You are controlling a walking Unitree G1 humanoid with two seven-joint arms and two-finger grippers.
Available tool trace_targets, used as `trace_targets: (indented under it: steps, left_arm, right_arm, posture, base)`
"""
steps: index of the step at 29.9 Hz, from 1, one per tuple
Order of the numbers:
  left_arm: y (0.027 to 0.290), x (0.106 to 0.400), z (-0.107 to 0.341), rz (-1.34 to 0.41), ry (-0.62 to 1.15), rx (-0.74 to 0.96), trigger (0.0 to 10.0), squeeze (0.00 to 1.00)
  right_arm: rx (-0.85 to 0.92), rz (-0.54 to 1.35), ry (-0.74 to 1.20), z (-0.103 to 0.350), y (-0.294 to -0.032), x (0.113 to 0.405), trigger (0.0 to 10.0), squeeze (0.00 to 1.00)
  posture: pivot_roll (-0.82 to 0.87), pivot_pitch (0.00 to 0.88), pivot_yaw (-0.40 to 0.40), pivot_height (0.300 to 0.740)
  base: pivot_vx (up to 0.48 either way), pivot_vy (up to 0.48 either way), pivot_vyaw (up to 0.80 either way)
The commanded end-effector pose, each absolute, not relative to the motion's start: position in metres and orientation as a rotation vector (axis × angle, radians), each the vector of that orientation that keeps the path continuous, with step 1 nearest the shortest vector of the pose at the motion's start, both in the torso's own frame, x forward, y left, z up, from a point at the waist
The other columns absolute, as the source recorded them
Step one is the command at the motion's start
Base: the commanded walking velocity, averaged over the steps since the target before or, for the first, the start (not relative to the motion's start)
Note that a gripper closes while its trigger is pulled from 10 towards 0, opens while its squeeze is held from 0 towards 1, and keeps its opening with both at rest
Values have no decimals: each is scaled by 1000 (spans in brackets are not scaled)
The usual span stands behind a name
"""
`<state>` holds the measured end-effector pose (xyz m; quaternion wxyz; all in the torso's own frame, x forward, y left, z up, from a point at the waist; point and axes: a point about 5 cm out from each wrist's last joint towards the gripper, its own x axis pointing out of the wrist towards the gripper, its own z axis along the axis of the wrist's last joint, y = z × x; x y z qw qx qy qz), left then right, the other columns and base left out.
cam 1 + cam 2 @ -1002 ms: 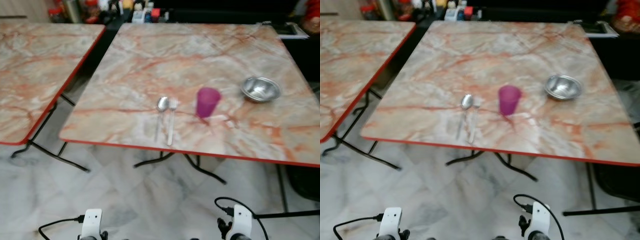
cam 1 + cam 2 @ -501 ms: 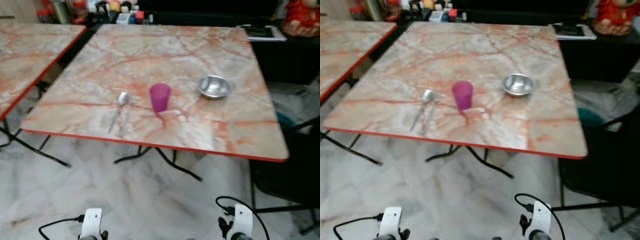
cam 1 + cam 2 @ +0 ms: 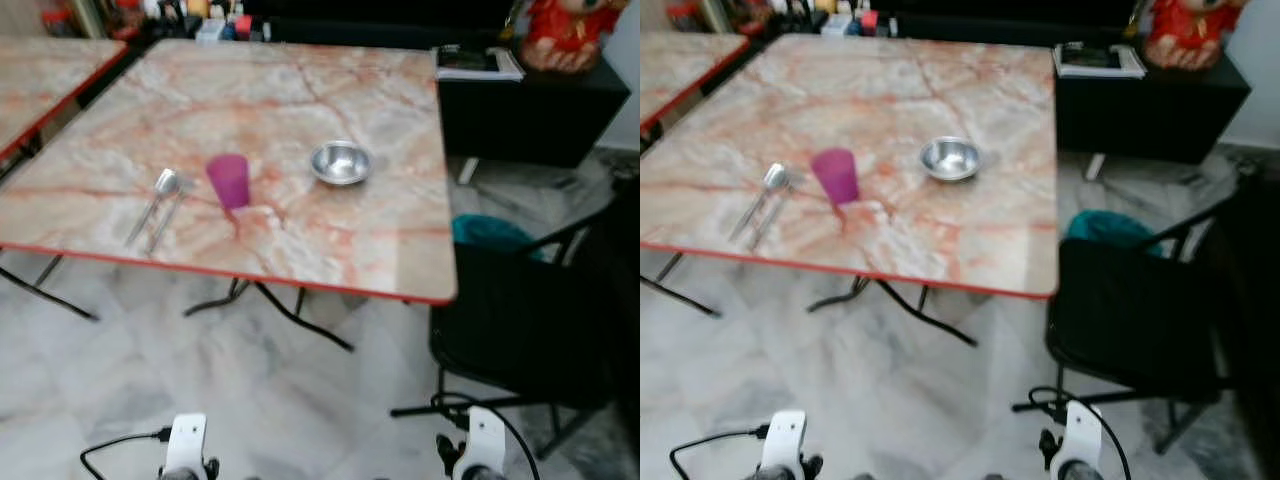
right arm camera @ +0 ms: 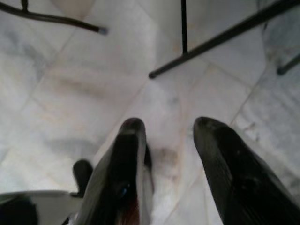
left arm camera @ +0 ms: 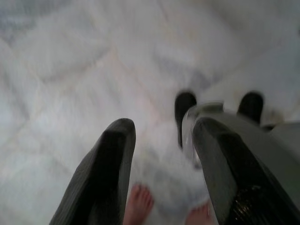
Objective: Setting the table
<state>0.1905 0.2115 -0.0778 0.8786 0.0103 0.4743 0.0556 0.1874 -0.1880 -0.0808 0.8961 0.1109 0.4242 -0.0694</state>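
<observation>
My left fingers [image 5: 159, 173] and right fingers [image 4: 173, 173] hang spread above the white marble floor [image 4: 70, 93], well apart from the translucent purple plastic cup [image 3: 229, 181] on the marble-patterned desk [image 3: 300, 90].

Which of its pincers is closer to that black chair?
Right. The right pincer hangs by the chair legs; the left pincer hangs over floor, farther away.
</observation>
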Motion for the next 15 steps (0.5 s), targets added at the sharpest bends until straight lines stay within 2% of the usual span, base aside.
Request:
trace_targets:
  steps: [1, 15]
  left_arm:
    - [212, 186, -80, 121, 1008, 22, 10000, 0]
    - [212, 184, -81, 135, 1008, 3, 10000, 0]
  right_arm:
    - [225, -147, 902, -84, -189, 180, 10000, 0]
    - [221, -145, 918, -86, -191, 177, 10000, 0]
  posture:
    - [-63, 154, -2, 740]
    - [-64, 132, -4, 740]
  base:
    - [0, 0, 0]
    - [0, 0, -30]
